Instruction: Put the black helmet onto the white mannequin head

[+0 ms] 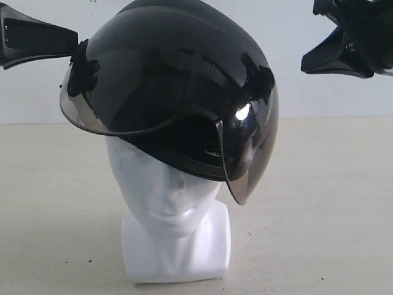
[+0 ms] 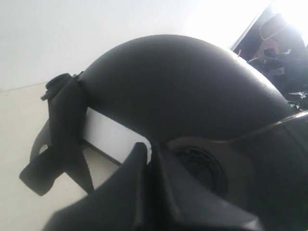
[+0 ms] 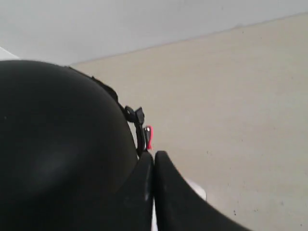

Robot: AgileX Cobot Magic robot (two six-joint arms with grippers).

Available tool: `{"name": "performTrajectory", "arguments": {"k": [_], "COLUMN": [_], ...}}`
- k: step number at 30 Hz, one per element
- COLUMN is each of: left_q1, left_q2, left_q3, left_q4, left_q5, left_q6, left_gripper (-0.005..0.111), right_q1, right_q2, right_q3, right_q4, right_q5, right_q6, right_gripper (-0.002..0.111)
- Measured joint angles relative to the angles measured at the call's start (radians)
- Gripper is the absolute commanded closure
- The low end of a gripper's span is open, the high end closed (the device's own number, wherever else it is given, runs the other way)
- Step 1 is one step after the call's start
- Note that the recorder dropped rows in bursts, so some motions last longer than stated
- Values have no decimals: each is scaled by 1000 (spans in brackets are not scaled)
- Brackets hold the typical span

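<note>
The black helmet (image 1: pixel 184 86) sits tilted on the white mannequin head (image 1: pixel 166 190), its smoky visor (image 1: pixel 245 160) hanging low over one side of the face. The head stands on its squarish base (image 1: pixel 184 258) on the table. My left gripper (image 1: pixel 73 42) is shut and empty, its tip right by the helmet's side near the visor hinge. In the left wrist view its closed fingers (image 2: pixel 151 147) point at the helmet shell (image 2: pixel 183 86). My right gripper (image 1: pixel 307 64) is shut and hangs clear of the helmet. In the right wrist view it (image 3: pixel 154 155) lies beside the shell (image 3: pixel 57 134).
The beige table (image 1: pixel 331 203) spreads around the mannequin base, with a pale wall (image 1: pixel 307 92) behind. A strap buckle with a red tab (image 3: pixel 149 137) hangs at the helmet's rim. A dark strap piece (image 2: pixel 62 139) dangles from the helmet.
</note>
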Motion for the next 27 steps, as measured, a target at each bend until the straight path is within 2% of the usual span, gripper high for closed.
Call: {"name": "performTrajectory", "arguments": {"k": [10, 18, 27], "left_q1": [0, 0, 5], "left_q2": [0, 0, -2], "left_q3": [0, 0, 55], "left_q4": [2, 2, -2], "left_q5": [12, 14, 59], "left_q6": [0, -10, -1], "left_gripper": [102, 102, 102], "right_q1": [58, 127, 186], "right_q2": [67, 71, 47], "right_q3": [1, 1, 8], "right_q4": [-48, -19, -41], "right_q5": [60, 13, -81], "right_q6": [43, 31, 26], "right_gripper": [108, 108, 108]}}
